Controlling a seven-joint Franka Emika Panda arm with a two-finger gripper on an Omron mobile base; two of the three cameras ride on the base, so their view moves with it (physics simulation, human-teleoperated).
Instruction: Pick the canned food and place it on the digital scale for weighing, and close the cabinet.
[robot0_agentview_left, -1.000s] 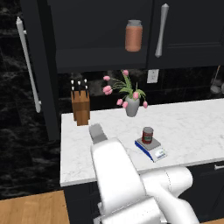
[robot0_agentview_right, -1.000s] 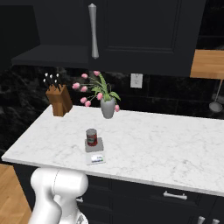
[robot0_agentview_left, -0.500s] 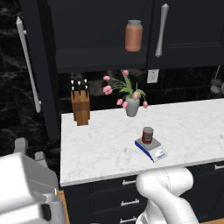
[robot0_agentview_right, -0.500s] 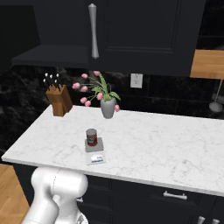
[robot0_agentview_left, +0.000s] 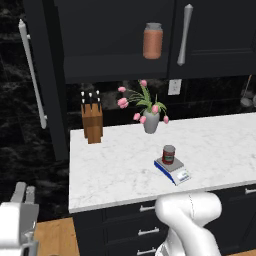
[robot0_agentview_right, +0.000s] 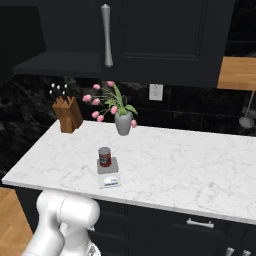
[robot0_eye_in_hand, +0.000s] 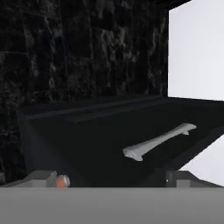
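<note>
I see one cabinet (robot0_agentview_left: 115, 40) across the top of the wall, dark navy-black, the biggest thing here. Its left door (robot0_agentview_left: 42, 75) is swung open toward me, edge-on in the left base view, with one long silver bar handle (robot0_agentview_left: 31, 72) on it. The right door (robot0_agentview_left: 220, 35) is shut and carries a second bar handle (robot0_agentview_left: 185, 34). Inside the open section one terracotta-orange jar (robot0_agentview_left: 153, 41) with a grey lid stands on the shelf. From the right base view I see the top of the cabinet's floor and one bar handle (robot0_agentview_right: 106, 35).

Below it is one white marble table (robot0_agentview_left: 125, 165), with dark drawers (robot0_agentview_left: 140, 232) under it. One wooden knife block (robot0_agentview_left: 92, 121) stands at the back left of the table, and one grey vase of pink tulips (robot0_agentview_left: 150, 120) stands to its right, well apart from it.

One digital scale (robot0_agentview_left: 173, 169) lies toward the front of the table. One canned food (robot0_agentview_left: 169, 154) stands upright on the grey plate of the scale; the right base view shows the same canned food (robot0_agentview_right: 104, 156) on the scale (robot0_agentview_right: 108, 170).

The gripper (robot0_agentview_left: 22, 192) is low at the far left, off the table's left end, below the open door. Its fingers stand a little apart and I see nothing between them. The hand view looks along a dark panel with one bar handle (robot0_eye_in_hand: 157, 142) lying across it.
</note>
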